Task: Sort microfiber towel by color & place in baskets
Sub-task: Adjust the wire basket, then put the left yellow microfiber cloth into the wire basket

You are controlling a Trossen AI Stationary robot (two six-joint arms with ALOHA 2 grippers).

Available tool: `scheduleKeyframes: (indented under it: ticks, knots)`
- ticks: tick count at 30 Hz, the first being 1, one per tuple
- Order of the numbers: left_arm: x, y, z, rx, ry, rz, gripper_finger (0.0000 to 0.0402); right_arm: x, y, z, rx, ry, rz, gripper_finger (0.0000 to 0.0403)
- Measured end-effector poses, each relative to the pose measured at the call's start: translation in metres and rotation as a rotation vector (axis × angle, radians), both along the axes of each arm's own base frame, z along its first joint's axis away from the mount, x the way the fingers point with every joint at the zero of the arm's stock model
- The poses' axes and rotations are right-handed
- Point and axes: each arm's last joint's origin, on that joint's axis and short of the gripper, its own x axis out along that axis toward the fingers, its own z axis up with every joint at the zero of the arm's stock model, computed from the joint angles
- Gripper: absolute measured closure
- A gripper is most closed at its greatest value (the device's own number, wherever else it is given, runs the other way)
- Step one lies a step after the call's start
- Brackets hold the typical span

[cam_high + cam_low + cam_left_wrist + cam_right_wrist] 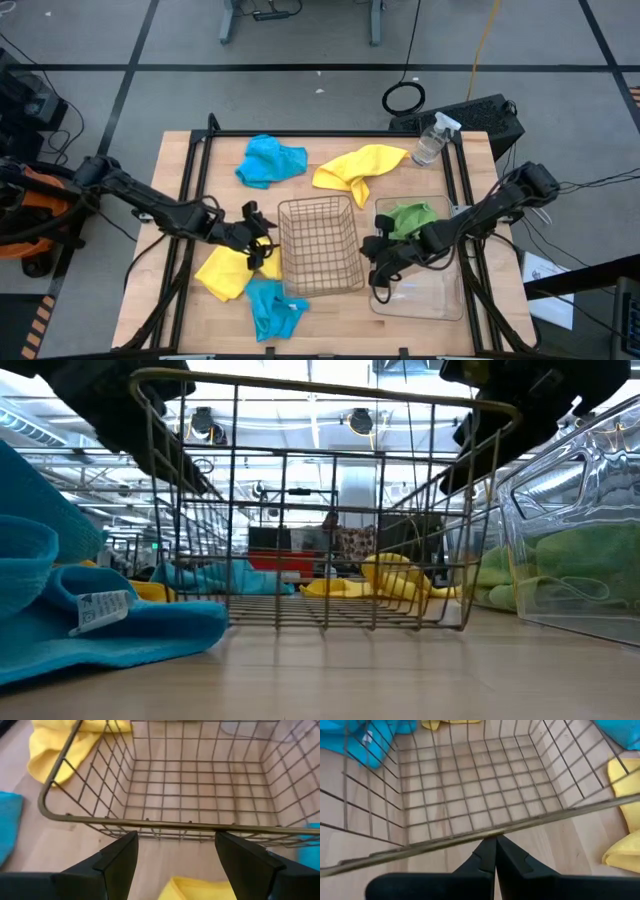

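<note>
A brown wire-mesh basket (320,245) stands empty at the table's middle. To its right a clear plastic tub (425,295) holds a green towel (410,218). A yellow towel (358,166) and a blue towel (270,160) lie at the far side. Another yellow towel (226,272) and another blue towel (272,308) lie near left of the basket. My left gripper (262,240) is open and empty at the basket's left rim (150,824), over the near yellow towel (200,887). My right gripper (378,262) is shut, at the basket's right rim. My right gripper's shut fingertips (492,851) stand right at the basket's right rim (530,822), coming down at a slant from the table's right. I cannot tell whether they touch the rim.
A clear spray bottle (432,140) stands at the far right corner. A black frame runs along the table's edges (200,150). In the low view the near blue towel (80,610) lies in front left, and the tub (580,540) stands at the right.
</note>
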Motion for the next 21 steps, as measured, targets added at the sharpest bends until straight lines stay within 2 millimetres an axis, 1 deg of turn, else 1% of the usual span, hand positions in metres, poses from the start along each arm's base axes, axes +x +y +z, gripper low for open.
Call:
scheduleKeyframes:
  ticks: [5, 10, 13, 17, 21]
  knots:
    - [0.0, 0.005, -0.004, 0.013, 0.039, 0.02, 0.013, -0.004, 0.0, 0.008, 0.051, -0.011, 0.021, 0.0403]
    - [-0.02, 0.006, -0.006, -0.083, 0.202, 0.064, 0.013, -0.013, 0.006, 0.021, 0.097, -0.048, 0.063, 0.0403]
    - [-0.031, 0.003, -0.006, -0.134, 0.25, 0.097, 0.013, -0.019, 0.011, 0.028, 0.088, -0.082, 0.092, 0.0403]
    - [-0.04, -0.006, -0.008, -0.192, 0.324, 0.037, 0.013, -0.022, 0.016, 0.033, 0.055, -0.133, 0.081, 0.0403]
    - [-0.042, -0.011, -0.014, -0.172, 0.378, -0.02, 0.013, -0.022, 0.02, 0.031, 0.024, -0.147, 0.065, 0.0403]
